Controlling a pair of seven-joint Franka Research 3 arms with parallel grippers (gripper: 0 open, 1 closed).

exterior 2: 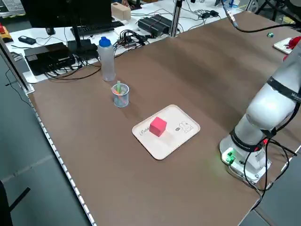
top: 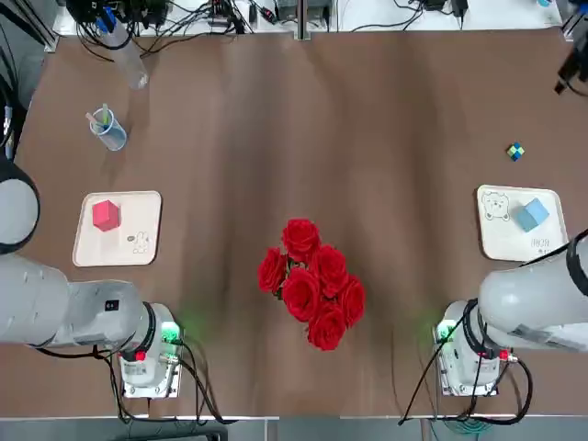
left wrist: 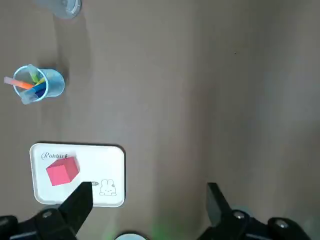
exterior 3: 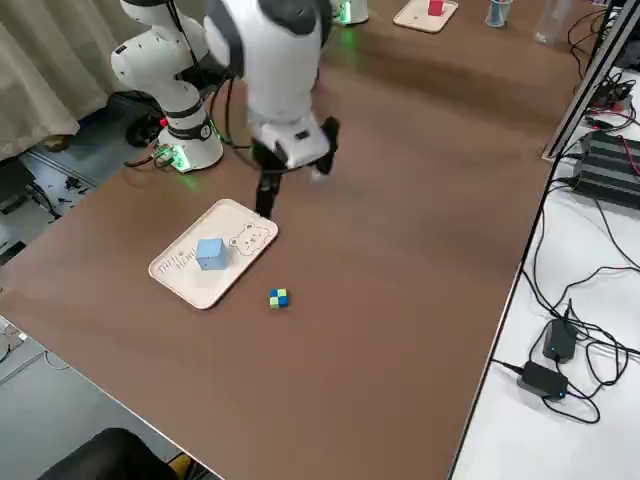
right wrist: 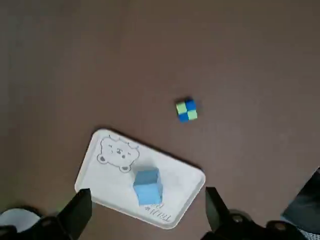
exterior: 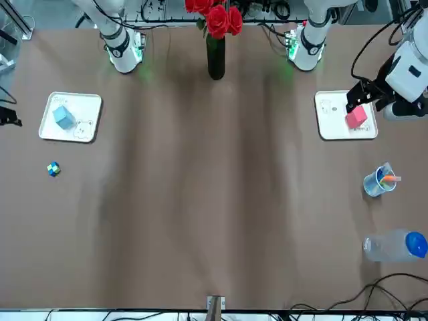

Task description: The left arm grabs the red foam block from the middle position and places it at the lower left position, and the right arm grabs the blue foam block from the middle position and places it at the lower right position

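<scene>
Top view: the red foam block [top: 106, 216] rests on the left tray [top: 142, 202], at left of the frame, in the tray's upper left part; a rabbit drawing is at the tray's lower right. The blue foam block [top: 532, 214] rests on the right tray [top: 503, 241], at right of the frame, beside a bear drawing.

Left hand [left wrist: 150, 186]: fingers wide apart, nothing between them; in the front view it is raised at upper right, by the red block's tray. Right hand [right wrist: 149, 190]: fingers also wide apart and holding nothing; in the right side view it hangs at upper centre, near the blue block's tray.

Other items on the brown desk [top: 230, 138], top view: red roses [top: 313, 280] at centre, cup of pens [top: 110, 134] at upper left, clear bottle [top: 130, 62] above it, small blue-and-green cube [top: 515, 151] at upper right, apart from the right tray.
</scene>
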